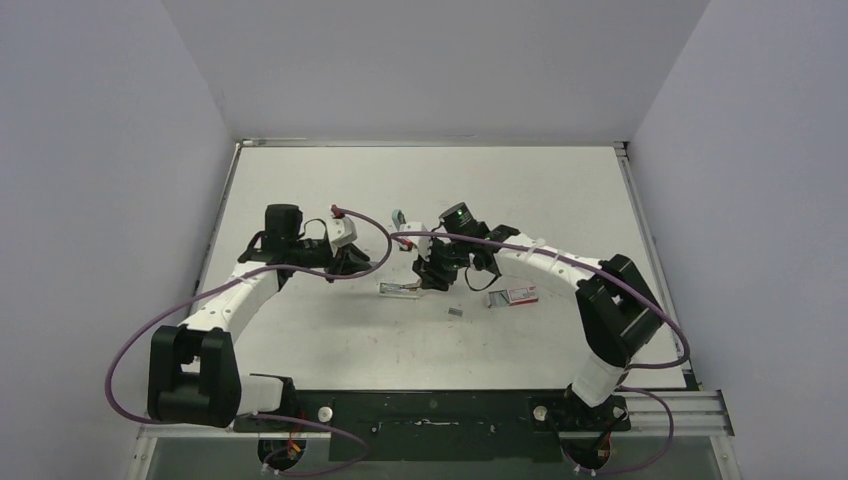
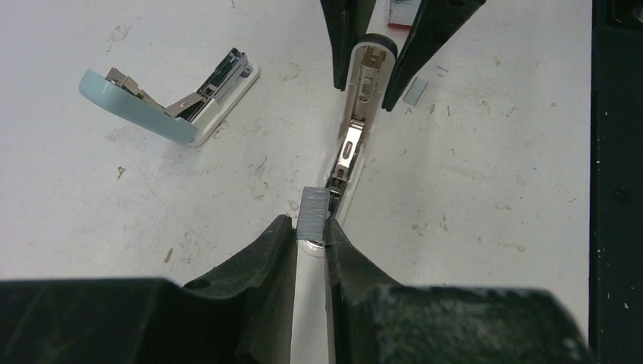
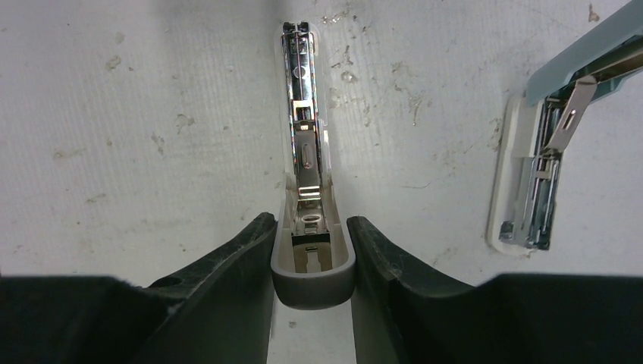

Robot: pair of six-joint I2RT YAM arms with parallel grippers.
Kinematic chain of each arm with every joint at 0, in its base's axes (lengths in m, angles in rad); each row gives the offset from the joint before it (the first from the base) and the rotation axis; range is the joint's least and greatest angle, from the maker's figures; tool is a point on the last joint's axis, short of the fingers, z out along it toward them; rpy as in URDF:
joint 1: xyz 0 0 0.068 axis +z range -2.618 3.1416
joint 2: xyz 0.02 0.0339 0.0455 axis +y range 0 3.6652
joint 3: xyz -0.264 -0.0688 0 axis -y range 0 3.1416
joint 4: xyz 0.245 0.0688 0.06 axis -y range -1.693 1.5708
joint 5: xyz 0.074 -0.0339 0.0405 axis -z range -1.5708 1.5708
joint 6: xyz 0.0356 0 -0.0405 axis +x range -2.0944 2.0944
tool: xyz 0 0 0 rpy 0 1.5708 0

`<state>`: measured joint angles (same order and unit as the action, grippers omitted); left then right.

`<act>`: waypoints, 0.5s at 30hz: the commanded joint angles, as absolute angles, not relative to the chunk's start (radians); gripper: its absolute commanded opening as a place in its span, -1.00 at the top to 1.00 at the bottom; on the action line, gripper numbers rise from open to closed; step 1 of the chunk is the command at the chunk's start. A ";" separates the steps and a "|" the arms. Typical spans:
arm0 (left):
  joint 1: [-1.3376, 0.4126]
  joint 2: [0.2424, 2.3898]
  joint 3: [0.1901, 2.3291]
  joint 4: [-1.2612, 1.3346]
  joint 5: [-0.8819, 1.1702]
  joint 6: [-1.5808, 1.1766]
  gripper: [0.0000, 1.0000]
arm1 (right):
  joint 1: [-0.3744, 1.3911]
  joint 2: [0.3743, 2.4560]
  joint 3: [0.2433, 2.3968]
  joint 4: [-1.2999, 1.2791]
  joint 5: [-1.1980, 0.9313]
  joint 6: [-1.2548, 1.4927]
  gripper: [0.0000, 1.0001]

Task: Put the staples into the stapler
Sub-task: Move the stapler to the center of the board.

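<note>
Left wrist view, A: load status?
B: Here the left gripper (image 2: 309,227) is closed on one strip of staples (image 2: 312,214). The strip hangs over the opened stapler (image 2: 366,64), in line with its length, at the 6 o'clock end of the chrome magazine. As far as I can judge, it is not seated.

A: Stapler secured?
B: Right wrist view shows the right gripper (image 3: 311,224) clamped across the stapler's grey end, fingers touching both sides. The magazine runs toward 12 o'clock from there. I can make out no staples in the channel.

A: Supply?
B: Top external: the red-and-white box (image 1: 515,296) lies on the table (image 1: 330,340) at 3 o'clock of the stapler. A loose strip (image 1: 456,312) is at 4 o'clock, near but apart. A light-blue stapler (image 1: 398,218) lies open at 12 o'clock, clear of both grippers.

A: Done versus left?
B: Done: stapler open and steadied, strip in hand. Left, in my judgement: lower the strip into the channel, release, close the stapler.
</note>
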<state>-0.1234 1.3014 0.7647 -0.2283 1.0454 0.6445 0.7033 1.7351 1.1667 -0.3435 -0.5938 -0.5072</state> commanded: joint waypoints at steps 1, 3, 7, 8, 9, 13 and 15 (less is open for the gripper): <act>-0.150 1.323 0.829 -0.298 1.092 0.723 0.94 | 0.726 1.605 1.115 -0.277 -0.539 -0.370 0.54; -0.177 1.330 0.835 -0.304 1.079 0.726 0.94 | 0.738 1.564 1.083 -0.274 -0.506 -0.333 0.54; -0.234 1.352 0.841 -0.304 1.072 0.748 0.95 | 0.759 1.484 1.009 -0.258 -0.446 -0.263 0.54; -0.247 1.360 0.839 -0.295 1.081 0.746 0.95 | 0.766 1.470 0.994 -0.258 -0.437 -0.247 0.55; -0.260 1.366 0.837 -0.280 1.088 0.742 0.96 | 0.773 1.462 0.981 -0.259 -0.417 -0.233 0.56; -0.302 1.380 0.822 -0.212 1.094 0.742 0.97 | 0.795 1.428 0.913 -0.227 -0.341 -0.190 0.58; -0.315 1.385 0.818 -0.180 1.090 0.746 0.97 | 0.797 1.412 0.884 -0.209 -0.339 -0.173 0.57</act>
<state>-0.2901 1.3800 0.7986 -0.2718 1.0527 0.7200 0.7845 1.4673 0.9291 -0.2932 -0.4049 -0.2470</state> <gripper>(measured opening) 0.153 0.352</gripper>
